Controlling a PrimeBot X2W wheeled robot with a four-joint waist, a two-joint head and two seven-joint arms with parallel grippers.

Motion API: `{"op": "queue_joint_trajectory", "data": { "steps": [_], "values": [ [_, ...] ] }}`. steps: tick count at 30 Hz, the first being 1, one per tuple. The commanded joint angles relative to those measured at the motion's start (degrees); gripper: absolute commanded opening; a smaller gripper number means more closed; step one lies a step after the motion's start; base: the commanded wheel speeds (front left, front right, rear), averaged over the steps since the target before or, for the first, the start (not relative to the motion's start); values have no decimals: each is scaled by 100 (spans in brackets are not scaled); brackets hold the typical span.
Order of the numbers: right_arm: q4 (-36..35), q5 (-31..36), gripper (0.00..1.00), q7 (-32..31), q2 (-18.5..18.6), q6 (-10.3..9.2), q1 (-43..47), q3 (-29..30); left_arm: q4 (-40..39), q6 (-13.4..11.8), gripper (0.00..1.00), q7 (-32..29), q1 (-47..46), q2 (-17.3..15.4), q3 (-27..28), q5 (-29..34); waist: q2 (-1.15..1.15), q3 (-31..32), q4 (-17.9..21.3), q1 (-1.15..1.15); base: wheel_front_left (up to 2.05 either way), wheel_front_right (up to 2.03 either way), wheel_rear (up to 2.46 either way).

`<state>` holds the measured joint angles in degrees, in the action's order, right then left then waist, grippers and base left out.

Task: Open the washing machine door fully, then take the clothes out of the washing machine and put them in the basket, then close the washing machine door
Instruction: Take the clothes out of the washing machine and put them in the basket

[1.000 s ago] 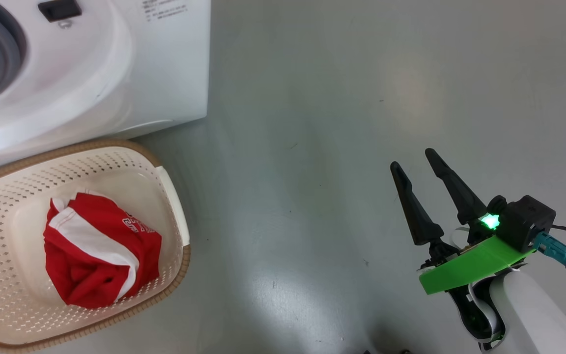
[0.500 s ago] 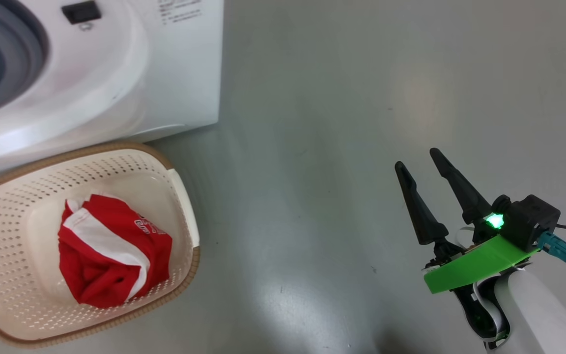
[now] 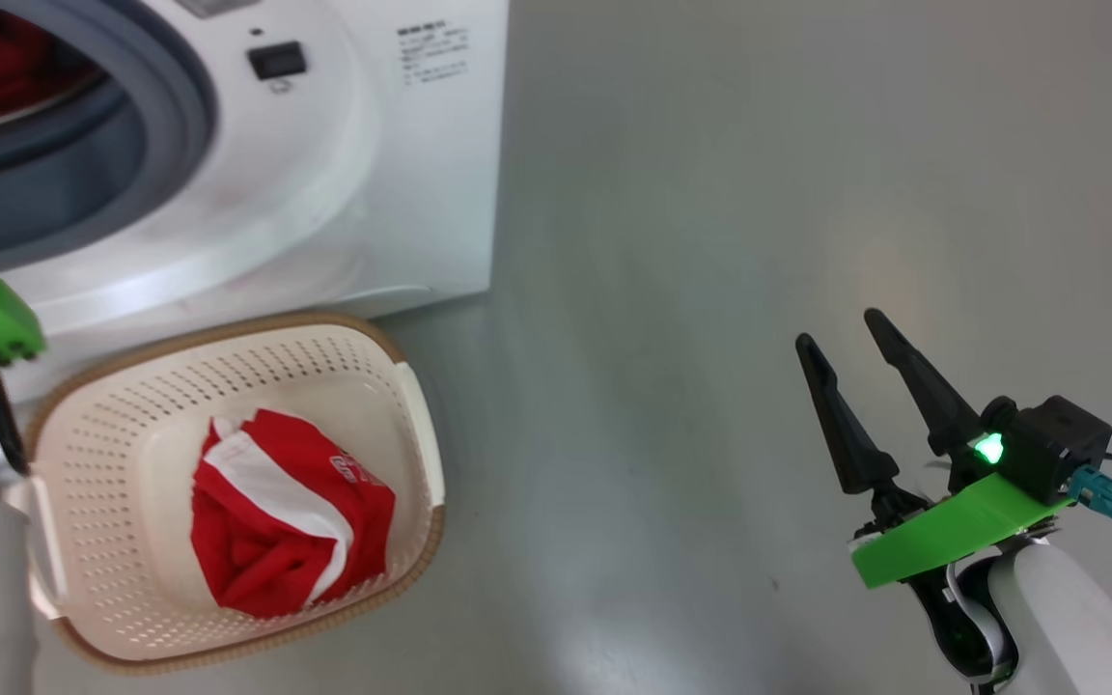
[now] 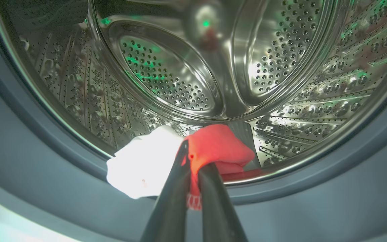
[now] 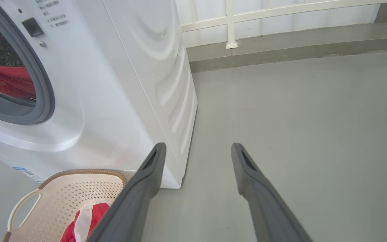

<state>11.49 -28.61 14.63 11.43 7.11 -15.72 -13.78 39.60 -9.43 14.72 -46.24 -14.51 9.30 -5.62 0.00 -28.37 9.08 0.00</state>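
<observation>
- The left tool [image 4: 195,158] is pinched shut on a soft red garment with a white patch [image 4: 220,148] at the lower lip of the perforated steel drum [image 4: 166,77].
- The big white front-loading washing machine [image 3: 402,193] shows its grey rubber gasket [image 3: 180,106].
- A second red-and-white garment [image 3: 276,521] lies in the small cream perforated plastic basket [image 3: 257,372], just beside the machine on the grey floor [image 3: 710,241].
- The right tool [image 3: 838,328] hangs over the floor, fingers wide apart, holding nothing.

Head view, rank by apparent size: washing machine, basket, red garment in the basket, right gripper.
1. washing machine, largest even though the frame crops it.
2. basket.
3. right gripper: it spans more than the red garment, and the gripper sits nearer the camera.
4. red garment.
</observation>
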Motion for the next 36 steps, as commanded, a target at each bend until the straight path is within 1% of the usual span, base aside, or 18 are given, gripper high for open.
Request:
{"op": "queue_joint_trajectory", "data": {
  "steps": [1, 15, 24, 32, 36],
  "values": [
    [-71, 35, 100, 37, 103, 37, 192, -74, -346, 89, 0, 28, 279, -151, 180, 39, 0, 268, -185, 0, 0, 0, 0],
    [88, 18, 100, 37, 137, 37, 500, -42, -1698, 536, 0, 28, 1537, 535, 308, 228, 0, 941, -487, 0, 0, 0, 0],
    [130, 14, 100, 37, 169, 37, 750, 30, -2483, 791, 0, 28, 2192, 821, 281, 301, 0, 1311, -634, 0, 0, 0, 0],
    [128, 15, 100, 37, 157, 37, 960, 166, -3431, 911, 0, 28, 2805, 1043, 271, 290, 0, 1537, -734, 0, 0, 0, 0],
    [113, 24, 100, 37, 152, 37, 988, 184, -3896, 893, 0, 28, 3037, 1103, 203, 302, 0, 1562, -752, 0, 0, 0, 0]
  ]
}}
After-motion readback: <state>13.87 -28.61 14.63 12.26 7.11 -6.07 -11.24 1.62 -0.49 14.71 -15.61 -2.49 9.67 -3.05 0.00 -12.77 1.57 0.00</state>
